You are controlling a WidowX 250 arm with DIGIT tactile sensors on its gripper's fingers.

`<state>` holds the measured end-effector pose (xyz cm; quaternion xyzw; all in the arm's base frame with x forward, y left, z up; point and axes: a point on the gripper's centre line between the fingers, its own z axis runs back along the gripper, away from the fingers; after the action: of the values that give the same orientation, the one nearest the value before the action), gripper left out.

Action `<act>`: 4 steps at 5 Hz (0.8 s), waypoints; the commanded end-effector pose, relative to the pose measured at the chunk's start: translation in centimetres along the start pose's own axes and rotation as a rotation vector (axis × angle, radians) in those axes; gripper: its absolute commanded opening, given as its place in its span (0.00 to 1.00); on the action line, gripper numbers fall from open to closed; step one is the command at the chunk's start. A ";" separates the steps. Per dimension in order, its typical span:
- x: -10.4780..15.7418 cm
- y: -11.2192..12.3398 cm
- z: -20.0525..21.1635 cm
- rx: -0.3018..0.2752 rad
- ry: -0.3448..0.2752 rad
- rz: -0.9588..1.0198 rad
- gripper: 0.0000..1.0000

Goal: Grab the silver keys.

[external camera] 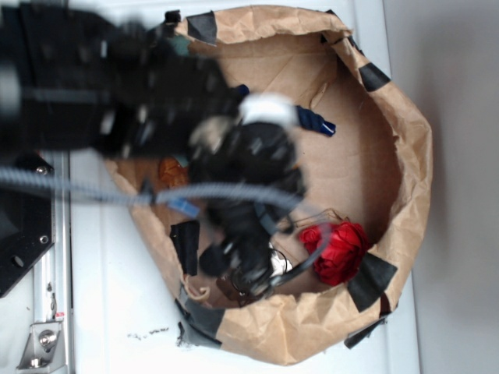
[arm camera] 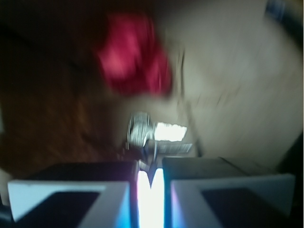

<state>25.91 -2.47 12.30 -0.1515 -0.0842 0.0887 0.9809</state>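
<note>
Your claw (arm camera: 151, 178) is pressed together, empty, with the silver keys (arm camera: 154, 137) beyond its tips; the red flower (arm camera: 133, 59) sits past them. No writing shows.

Both views motion-blurred; wrist view dim, with glare between the jaws.

I see the silver keys (arm camera: 156, 137) as a small shiny metal bunch, blurred in my wrist view, with bright blades catching the light. From the exterior camera they (external camera: 279, 263) show as a glinting patch low in the paper-lined hollow, mostly hidden, so I cannot tell their pose.
</note>
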 end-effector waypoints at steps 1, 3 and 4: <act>1.3 -0.4 7.1 0.311 -0.182 -0.010 0.00; 0.5 0.3 3.6 0.231 -0.118 0.067 1.00; 0.3 1.5 0.3 0.188 -0.121 0.041 1.00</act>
<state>25.49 -1.02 10.58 -0.0576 -0.1093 0.1177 0.9853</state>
